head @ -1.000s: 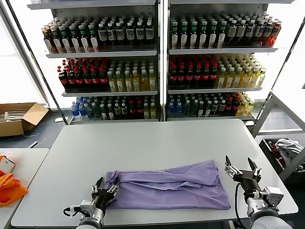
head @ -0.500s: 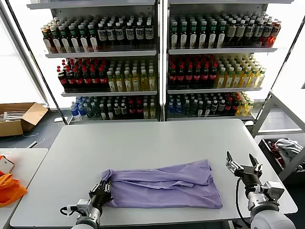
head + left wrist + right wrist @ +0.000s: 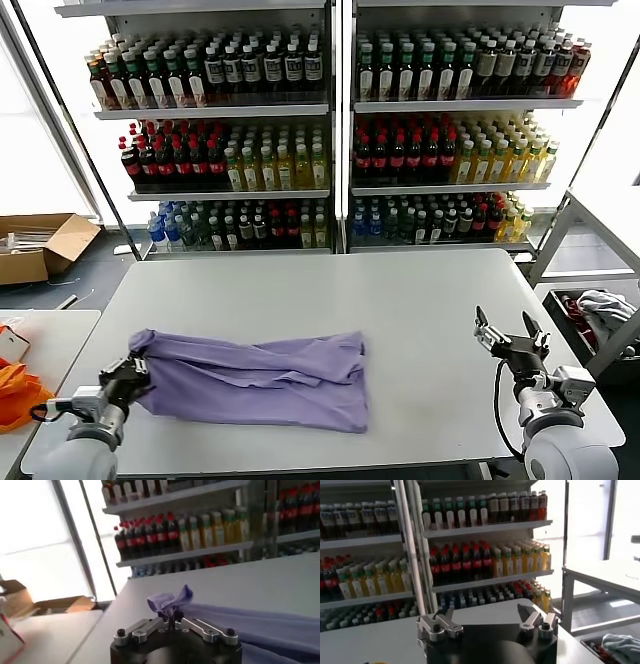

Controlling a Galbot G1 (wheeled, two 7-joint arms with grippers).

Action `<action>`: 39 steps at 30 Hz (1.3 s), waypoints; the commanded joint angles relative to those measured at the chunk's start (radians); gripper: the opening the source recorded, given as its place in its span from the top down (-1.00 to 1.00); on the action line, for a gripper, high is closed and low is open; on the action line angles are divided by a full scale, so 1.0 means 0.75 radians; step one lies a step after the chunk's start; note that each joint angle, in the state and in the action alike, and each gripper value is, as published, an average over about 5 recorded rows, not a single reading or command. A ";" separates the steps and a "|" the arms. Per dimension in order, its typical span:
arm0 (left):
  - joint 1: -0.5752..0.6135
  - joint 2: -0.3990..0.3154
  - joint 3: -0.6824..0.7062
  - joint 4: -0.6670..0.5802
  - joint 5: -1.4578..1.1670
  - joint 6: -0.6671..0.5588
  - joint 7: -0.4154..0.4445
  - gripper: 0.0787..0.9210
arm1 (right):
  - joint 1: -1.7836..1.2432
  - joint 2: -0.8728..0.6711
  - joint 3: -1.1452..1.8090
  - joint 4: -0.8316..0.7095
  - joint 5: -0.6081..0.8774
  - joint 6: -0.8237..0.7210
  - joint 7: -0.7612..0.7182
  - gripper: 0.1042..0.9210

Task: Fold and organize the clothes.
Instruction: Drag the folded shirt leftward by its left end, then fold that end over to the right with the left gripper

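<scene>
Left hand [image 3: 133, 372] – clamped on T-shirt [image 3: 260, 378].

Left gripper [image 3: 133, 370] pinches the crumpled lavender cotton T-shirt [image 3: 262, 377] at near-left of the white table [image 3: 300, 290]; right gripper [image 3: 510, 335] hovers open, near-right.

No text can be read; the labels on the shelved bottles [image 3: 400, 150] are illegible.
</scene>
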 commanded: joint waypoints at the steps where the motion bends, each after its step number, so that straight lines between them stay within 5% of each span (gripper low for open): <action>1: -0.095 0.370 -0.380 0.197 0.145 -0.066 0.053 0.93 | 0.043 0.012 -0.014 -0.021 0.007 -0.005 0.004 -0.76; 6: -0.057 0.302 -0.291 0.126 0.237 -0.093 0.066 0.93 | 0.035 0.024 -0.015 -0.018 -0.001 -0.004 0.006 -0.76; 17: -0.010 -0.051 0.205 -0.034 0.305 -0.076 0.072 0.93 | -0.091 0.048 0.026 0.091 -0.035 -0.001 0.005 -0.76; 39: -0.039 -0.269 0.468 -0.118 0.218 -0.032 0.062 0.93 | -0.103 0.068 -0.013 0.146 -0.130 -0.043 -0.083 -0.76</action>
